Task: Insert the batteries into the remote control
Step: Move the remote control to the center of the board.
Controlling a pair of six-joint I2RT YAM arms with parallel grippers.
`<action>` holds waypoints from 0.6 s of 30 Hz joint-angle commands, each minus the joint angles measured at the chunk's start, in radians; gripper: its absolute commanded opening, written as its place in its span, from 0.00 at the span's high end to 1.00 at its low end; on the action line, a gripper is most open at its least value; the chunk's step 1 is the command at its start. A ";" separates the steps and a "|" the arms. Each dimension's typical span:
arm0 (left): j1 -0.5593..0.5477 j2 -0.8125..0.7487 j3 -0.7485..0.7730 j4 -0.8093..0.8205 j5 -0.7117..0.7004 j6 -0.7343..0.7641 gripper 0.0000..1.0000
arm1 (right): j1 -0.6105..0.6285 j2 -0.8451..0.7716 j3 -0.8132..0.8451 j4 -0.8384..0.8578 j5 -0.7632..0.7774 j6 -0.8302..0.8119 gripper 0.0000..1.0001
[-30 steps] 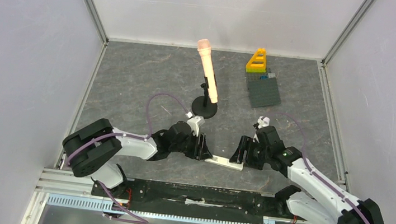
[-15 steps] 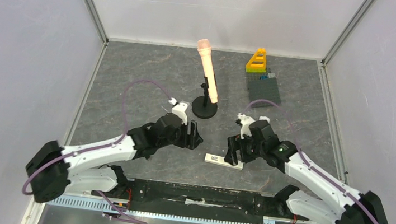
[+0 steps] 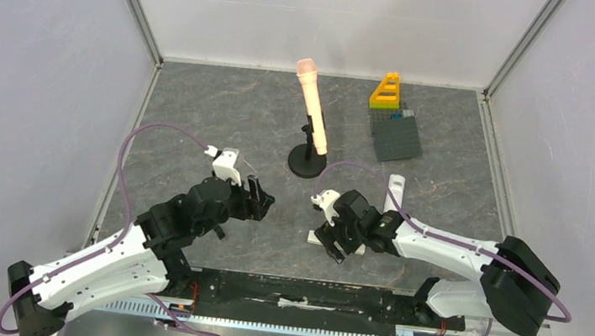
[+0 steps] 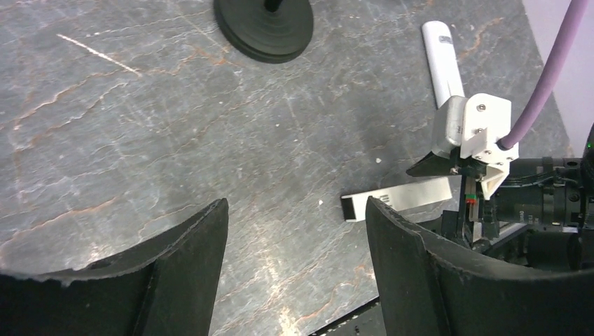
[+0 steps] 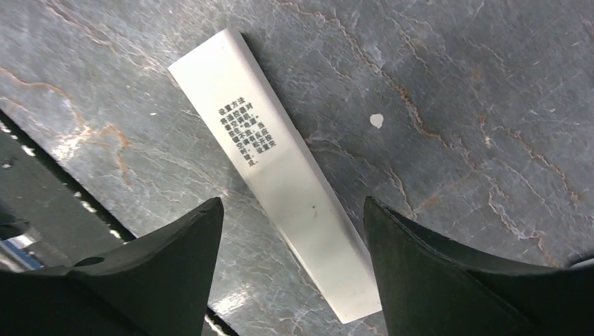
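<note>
Left gripper [image 3: 263, 200] has pulled back left, away from the white printed slab [image 3: 316, 239]; right gripper [image 3: 328, 242] has slid over it. Top: white remote [image 3: 394, 191] lies near the right arm, toward the far side. Left wrist: jaws spread, empty. Right wrist: jaws spread either side of the slab, not pinching.

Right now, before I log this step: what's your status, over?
Left tool open, holding nothing. Right tool open over white printed strip, not gripping it. White remote lies apart, farther out. No batteries in view.
</note>
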 commanded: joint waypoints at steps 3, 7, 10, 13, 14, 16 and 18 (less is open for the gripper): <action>0.005 -0.036 0.049 -0.076 -0.068 0.036 0.23 | 0.012 0.021 0.036 0.060 0.093 -0.037 0.35; 0.005 -0.041 0.053 -0.083 -0.073 0.042 0.23 | 0.009 0.021 0.040 0.068 0.175 0.021 0.57; 0.005 -0.042 0.056 -0.095 -0.080 0.041 0.23 | -0.013 0.039 0.044 0.064 0.255 0.077 0.68; 0.005 -0.048 0.060 -0.111 -0.084 0.038 0.23 | -0.057 0.037 0.029 0.077 0.300 0.139 0.70; 0.005 -0.052 0.062 -0.118 -0.086 0.035 0.23 | -0.077 0.028 0.021 0.083 0.313 0.158 0.70; 0.005 -0.063 0.062 -0.128 -0.090 0.029 0.23 | -0.120 0.004 0.005 0.098 0.336 0.207 0.70; 0.005 -0.075 0.062 -0.137 -0.092 0.021 0.23 | -0.179 -0.023 -0.013 0.122 0.355 0.253 0.70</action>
